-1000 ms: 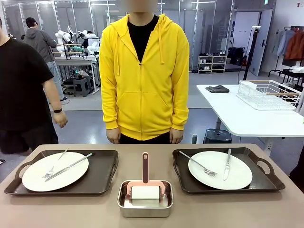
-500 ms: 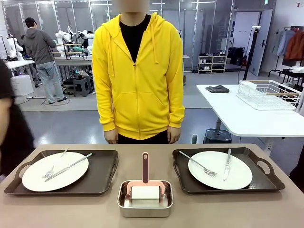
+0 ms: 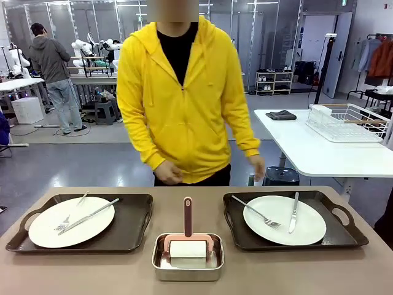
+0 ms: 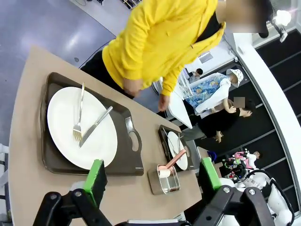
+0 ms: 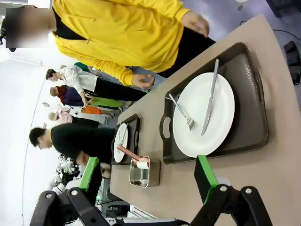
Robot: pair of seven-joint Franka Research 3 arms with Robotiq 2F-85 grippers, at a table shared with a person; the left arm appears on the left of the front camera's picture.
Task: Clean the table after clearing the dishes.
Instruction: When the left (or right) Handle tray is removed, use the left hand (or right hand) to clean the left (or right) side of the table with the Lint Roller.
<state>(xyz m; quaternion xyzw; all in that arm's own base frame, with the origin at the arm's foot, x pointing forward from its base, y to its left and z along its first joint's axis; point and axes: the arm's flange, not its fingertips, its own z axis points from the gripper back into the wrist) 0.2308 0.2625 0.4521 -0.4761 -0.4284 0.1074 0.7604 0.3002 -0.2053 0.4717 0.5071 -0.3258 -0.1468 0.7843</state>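
Two white plates lie on dark trays on the brownish table (image 3: 264,273). The left plate (image 3: 71,221) carries a fork and a knife on its tray (image 3: 132,230); the right plate (image 3: 284,219) carries the same on its tray (image 3: 344,236). My left gripper (image 4: 153,175) hangs open high above the table, with the left plate (image 4: 82,127) below and ahead of it. My right gripper (image 5: 146,175) is likewise open and empty, high over the right plate (image 5: 203,114). A person in a yellow hoodie (image 3: 184,104) leans in at the far edge, hands raised near it.
A small steel pan (image 3: 188,257) holding a pink-handled roller sits between the trays at the near edge. A white table with a wire rack (image 3: 347,123) stands at the back right. Another person (image 3: 52,67) stands far off at the left.
The person in yellow has leaned forward and lifted both hands toward the table's far edge. The person in black at the left has gone from view. Dishes are unmoved; both grippers have shifted slightly.
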